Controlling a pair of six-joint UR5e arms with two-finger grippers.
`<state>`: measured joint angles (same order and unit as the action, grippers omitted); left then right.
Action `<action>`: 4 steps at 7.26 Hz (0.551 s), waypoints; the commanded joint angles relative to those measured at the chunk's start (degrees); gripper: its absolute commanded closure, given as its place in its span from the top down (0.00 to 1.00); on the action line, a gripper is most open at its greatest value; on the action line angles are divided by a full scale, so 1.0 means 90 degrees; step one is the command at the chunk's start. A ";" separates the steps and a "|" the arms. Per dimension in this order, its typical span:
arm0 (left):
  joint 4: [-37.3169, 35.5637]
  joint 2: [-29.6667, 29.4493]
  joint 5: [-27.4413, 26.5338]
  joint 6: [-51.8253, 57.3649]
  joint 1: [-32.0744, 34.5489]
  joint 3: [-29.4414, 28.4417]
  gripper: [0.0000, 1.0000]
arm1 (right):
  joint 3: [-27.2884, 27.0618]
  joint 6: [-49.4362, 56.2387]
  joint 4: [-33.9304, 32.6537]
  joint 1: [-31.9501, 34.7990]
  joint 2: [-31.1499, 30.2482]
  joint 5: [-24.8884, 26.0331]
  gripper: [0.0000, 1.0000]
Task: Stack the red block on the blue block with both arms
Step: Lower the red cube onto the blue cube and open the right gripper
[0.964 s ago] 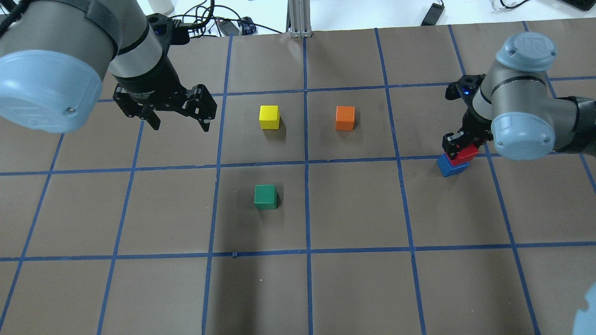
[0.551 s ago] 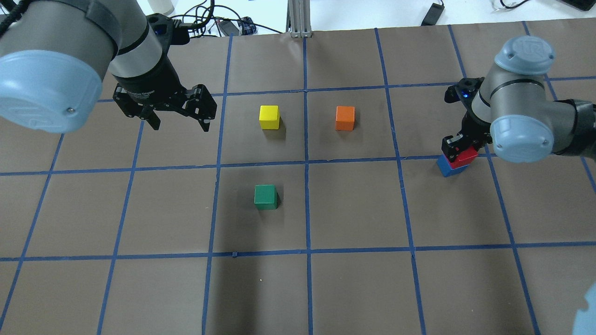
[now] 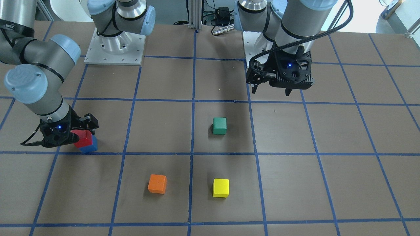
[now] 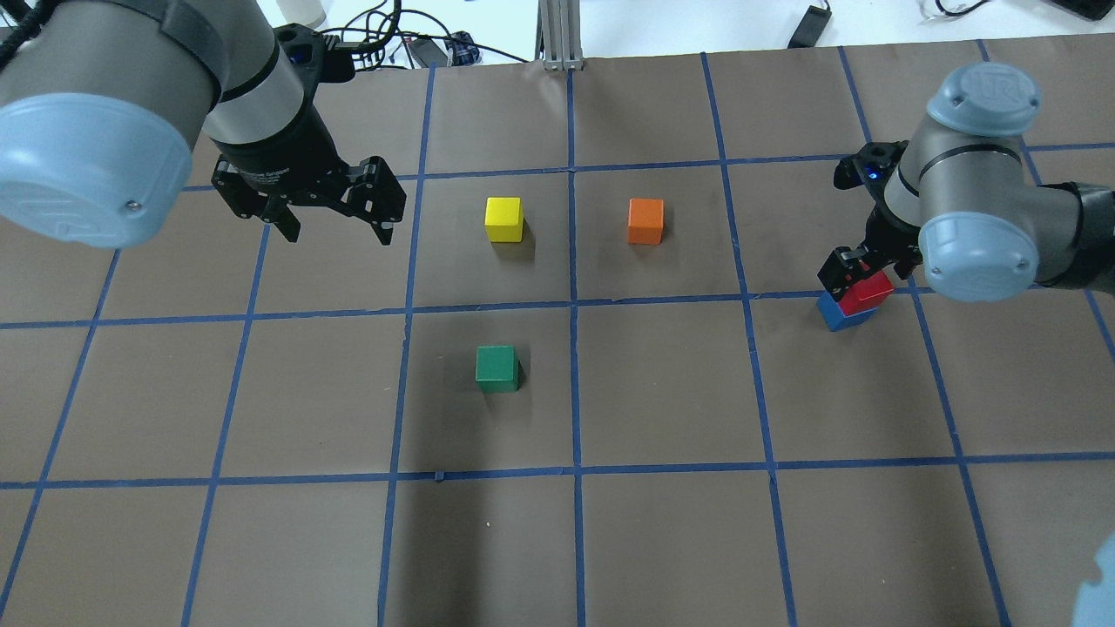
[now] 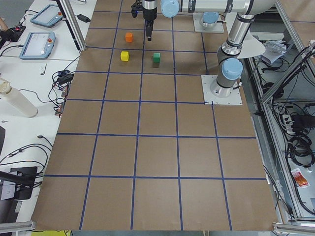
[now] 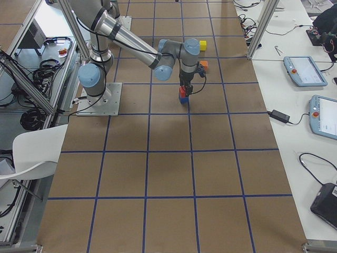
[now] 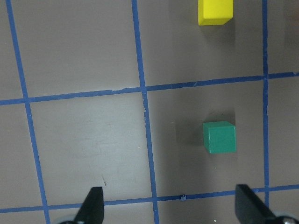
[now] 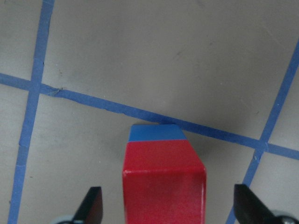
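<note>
The red block (image 4: 870,291) sits on the blue block (image 4: 840,314) at the table's right, slightly skewed on it. In the right wrist view the red block (image 8: 163,182) stands between the fingertips with a gap on each side, and a strip of the blue block (image 8: 156,133) shows beyond it. My right gripper (image 4: 859,277) is open around the red block, also seen in the front view (image 3: 77,133). My left gripper (image 4: 335,228) is open and empty, held above the table at the far left.
A yellow block (image 4: 504,219) and an orange block (image 4: 645,220) stand in the far middle squares. A green block (image 4: 496,367) stands nearer, left of centre, and shows in the left wrist view (image 7: 218,137). Blue tape lines grid the brown table.
My right gripper's jaws have spread apart off the red block, which stays on the blue block. The left arm has not moved.
</note>
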<state>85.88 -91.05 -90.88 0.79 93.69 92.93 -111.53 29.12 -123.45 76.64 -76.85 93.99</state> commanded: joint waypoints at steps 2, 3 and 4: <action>-0.0010 0.0009 0.0000 0.0000 0.0000 0.0006 1.00 | 0.0855 -0.0246 0.1258 0.0019 -0.0114 0.0006 1.00; -0.0010 0.0009 0.0000 0.0000 0.0000 0.0006 1.00 | 0.1324 -0.0547 0.1923 0.0039 -0.0123 -0.0004 1.00; -0.0010 0.0009 -0.0010 0.0000 0.0000 0.0006 1.00 | 0.1580 -0.0608 0.2374 0.0058 -0.0201 0.0006 1.00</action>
<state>85.78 -90.98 -90.90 0.79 93.69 92.99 -101.15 25.18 -108.19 76.95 -78.05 94.00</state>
